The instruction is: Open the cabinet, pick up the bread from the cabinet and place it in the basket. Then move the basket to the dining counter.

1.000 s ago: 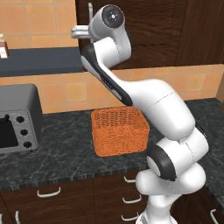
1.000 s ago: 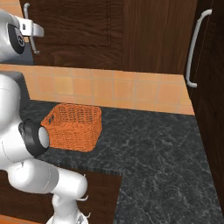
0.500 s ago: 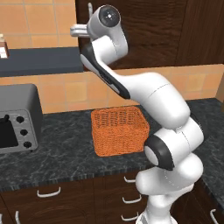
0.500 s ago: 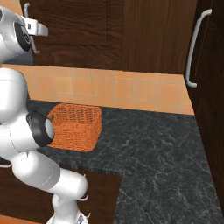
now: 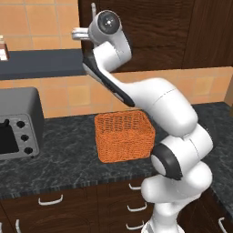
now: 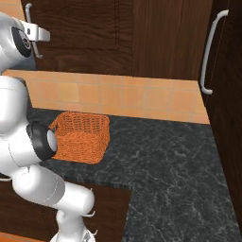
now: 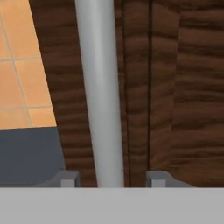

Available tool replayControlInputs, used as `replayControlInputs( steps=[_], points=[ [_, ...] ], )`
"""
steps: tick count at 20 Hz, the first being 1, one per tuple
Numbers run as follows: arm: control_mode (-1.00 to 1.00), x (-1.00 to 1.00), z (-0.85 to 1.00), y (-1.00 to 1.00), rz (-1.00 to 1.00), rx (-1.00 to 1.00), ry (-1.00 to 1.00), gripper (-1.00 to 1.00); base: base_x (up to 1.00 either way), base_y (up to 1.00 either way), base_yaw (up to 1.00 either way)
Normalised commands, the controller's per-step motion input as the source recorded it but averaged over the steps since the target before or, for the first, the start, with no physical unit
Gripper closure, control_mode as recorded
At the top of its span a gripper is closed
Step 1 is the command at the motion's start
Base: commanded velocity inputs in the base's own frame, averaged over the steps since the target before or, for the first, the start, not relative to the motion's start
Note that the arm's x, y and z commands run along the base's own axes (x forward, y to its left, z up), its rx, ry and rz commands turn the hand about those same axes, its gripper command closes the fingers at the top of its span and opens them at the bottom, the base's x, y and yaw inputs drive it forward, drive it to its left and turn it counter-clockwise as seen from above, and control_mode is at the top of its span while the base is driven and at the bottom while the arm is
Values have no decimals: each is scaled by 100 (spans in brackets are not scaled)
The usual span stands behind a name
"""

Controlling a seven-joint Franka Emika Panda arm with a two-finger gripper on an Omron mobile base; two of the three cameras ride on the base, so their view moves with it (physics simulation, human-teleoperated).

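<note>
Cabinet: closed, filling the right of the hand frame.
Handle: seen upright, centre frame, between the two fingertips.
Claw: spread apart, nothing gripped.
Basket: set on the dark worktop, centre frame.

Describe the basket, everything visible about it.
The basket is orange woven wicker, rectangular with rounded corners and open-topped. It sits upright on the dark speckled countertop near the tiled wall, right of the toaster oven. It looks empty, and nothing touches it but the counter.
</note>
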Motion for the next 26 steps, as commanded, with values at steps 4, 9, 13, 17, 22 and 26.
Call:
replayControlInputs(
  steps=[4,9,13,17,22,26],
  points=[
    [-100,31,-27,0,0,0,-16,100,0,0,0],
    [-100,-53,43,-8,2,8,0,100,0,0,0],
    [-100,-100,39,-49,10,9,-6,100,0,0,0],
    [-100,-100,31,-93,14,11,-1,100,0,0,0],
    [-100,-100,46,-99,16,13,-1,100,0,0,0],
    [-100,-100,36,-97,17,16,0,100,0,0,0]
  ],
)
